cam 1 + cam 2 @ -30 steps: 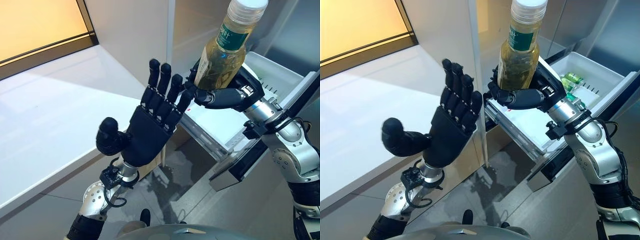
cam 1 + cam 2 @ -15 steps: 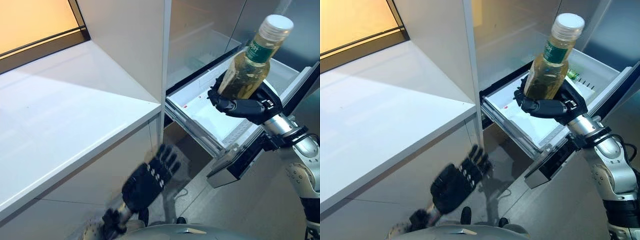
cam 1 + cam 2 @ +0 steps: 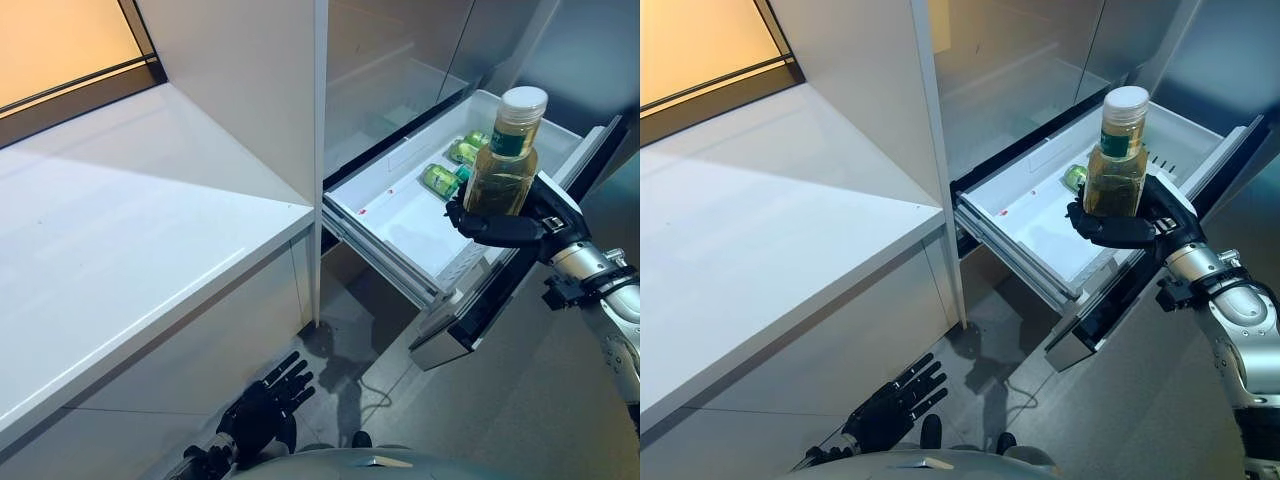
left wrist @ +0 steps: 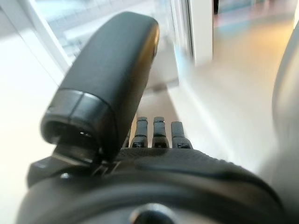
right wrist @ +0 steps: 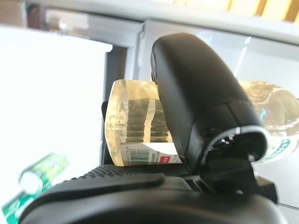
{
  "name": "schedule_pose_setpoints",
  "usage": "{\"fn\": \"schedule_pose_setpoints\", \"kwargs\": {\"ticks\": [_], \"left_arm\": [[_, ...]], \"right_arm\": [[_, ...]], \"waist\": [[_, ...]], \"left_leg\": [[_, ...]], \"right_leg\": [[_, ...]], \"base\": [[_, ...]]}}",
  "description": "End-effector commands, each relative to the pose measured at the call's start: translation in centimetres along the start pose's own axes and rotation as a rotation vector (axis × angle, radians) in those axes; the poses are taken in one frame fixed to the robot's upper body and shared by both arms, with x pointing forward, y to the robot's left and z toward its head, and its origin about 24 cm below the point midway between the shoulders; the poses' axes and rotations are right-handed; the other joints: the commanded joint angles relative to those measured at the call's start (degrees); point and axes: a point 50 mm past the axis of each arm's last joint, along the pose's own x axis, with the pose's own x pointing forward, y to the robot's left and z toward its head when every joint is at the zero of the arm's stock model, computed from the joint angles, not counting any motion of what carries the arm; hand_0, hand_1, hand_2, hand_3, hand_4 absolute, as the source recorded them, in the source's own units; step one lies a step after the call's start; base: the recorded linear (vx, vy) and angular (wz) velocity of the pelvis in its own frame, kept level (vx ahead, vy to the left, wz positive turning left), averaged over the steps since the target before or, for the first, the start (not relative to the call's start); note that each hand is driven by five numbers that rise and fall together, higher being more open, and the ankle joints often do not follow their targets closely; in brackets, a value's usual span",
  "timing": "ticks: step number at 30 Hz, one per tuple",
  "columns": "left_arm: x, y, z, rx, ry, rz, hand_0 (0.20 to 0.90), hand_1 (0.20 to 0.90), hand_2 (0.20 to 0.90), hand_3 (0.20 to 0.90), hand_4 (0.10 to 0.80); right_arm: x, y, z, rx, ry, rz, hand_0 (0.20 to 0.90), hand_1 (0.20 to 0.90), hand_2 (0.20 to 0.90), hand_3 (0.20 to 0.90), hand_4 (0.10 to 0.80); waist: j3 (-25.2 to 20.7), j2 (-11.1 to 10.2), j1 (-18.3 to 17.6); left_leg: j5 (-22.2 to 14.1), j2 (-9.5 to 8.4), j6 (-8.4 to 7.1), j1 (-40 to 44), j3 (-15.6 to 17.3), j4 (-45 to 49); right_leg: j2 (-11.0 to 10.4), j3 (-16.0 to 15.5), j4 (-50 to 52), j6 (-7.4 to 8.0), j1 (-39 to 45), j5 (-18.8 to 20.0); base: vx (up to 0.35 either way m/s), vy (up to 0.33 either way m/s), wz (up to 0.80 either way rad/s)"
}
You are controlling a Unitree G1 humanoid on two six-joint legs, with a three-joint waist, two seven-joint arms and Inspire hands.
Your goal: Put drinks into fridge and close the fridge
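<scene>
Wrapping round the lower half of a bottle [image 3: 503, 163], the fingers [image 3: 492, 230] of the right hand [image 3: 1140, 215] clamp it firmly, with the thumb pressed across its side in the right wrist view. That bottle stands upright in the grip, filled with pale yellow-green drink, capped in white and banded with a green label near its neck. It hangs just above the open fridge drawer [image 3: 400, 205], over the drawer's right-hand part, not yet set down. Inside the white drawer, green cans [image 3: 452, 165] lie on their sides toward the far end, close behind the bottle; at least 2 show in the left eye view. The drawer juts out from the grey fridge front, its dark-edged front panel [image 3: 480, 310] tipped outward below the hand. Low down near the floor, the left hand [image 3: 890, 400] hangs with its fingers straight and spread, holding nothing. A white tabletop [image 3: 120, 240] stretches away on the left.
</scene>
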Motion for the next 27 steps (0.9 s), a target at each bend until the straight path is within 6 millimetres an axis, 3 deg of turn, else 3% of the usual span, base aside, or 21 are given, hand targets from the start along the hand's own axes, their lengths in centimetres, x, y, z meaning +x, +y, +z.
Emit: {"fn": "schedule_pose_setpoints", "kwargs": {"ticks": [1, 6, 9, 23, 27], "left_arm": [[-0.2, 2.0, 2.2, 0.189, -0.115, 0.256, 0.9, 0.9, 0.9, 0.9, 0.8], [-0.6, 3.1, 3.5, 0.354, -0.164, 0.468, 0.9, 0.9, 0.9, 0.9, 0.8], [-0.9, 3.8, 3.3, 0.405, -0.12, 0.54, 0.9, 0.9, 0.9, 0.9, 0.8], [-3.5, 6.5, 1.2, 0.426, 0.077, 0.646, 0.9, 0.9, 0.9, 0.9, 0.8], [-4.2, 7.1, 1.2, 0.426, 0.098, 0.666, 0.9, 0.9, 0.9, 0.9, 0.8]], "right_arm": [[2.3, -3.1, 10.0, -0.201, -0.42, -0.131, 0.3, 0.3, 0.3, 0.2, 0.1], [3.5, -3.8, 9.3, -0.302, -0.338, -0.187, 0.3, 0.3, 0.3, 0.2, 0.1], [4.5, -4.2, 8.6, -0.342, -0.272, -0.193, 0.3, 0.3, 0.3, 0.2, 0.1], [8.1, -6.9, 6.9, -0.519, 0.019, -0.116, 0.3, 0.3, 0.3, 0.2, 0.1], [8.7, -8.2, 5.5, -0.496, 0.176, -0.124, 0.3, 0.3, 0.3, 0.2, 0.1]], "waist": [[-5.12, -2.35, 2.93], [-4.92, -3.24, 4.25], [-4.89, -3.57, 4.95], [-3.54, -5.33, 8.79], [-2.55, -6.17, 10.29]], "left_leg": [[-5.5, -2.55, 2.24, 1.27, 1.58, 0.1], [-5.46, -2.66, 2.19, 1.34, 1.21, 0.4], [-5.5, -2.73, 2.19, 1.48, 0.95, 0.47], [-5.83, -2.82, 2.14, 2.04, -0.76, 0.82], [-5.7, -2.64, 2.11, 1.89, -1.39, 0.84]], "right_leg": [[0.9, 0.79, 0.89, 2.65, -4.85, 5.34], [0.76, -0.16, 0.97, 2.46, -4.37, 5.15], [0.75, -0.55, 1.01, 2.29, -4.09, 5.0], [0.92, -1.69, 1.12, 2.0, -2.84, 4.39], [1.1, -2.32, 1.15, 1.84, -2.61, 4.34]], "base": [[0.052, -0.017, 0.0], [0.076, -0.024, 0.02], [0.078, -0.013, 0.07], [0.079, -0.012, 0.06], [0.05, -0.035, 0.06]]}}
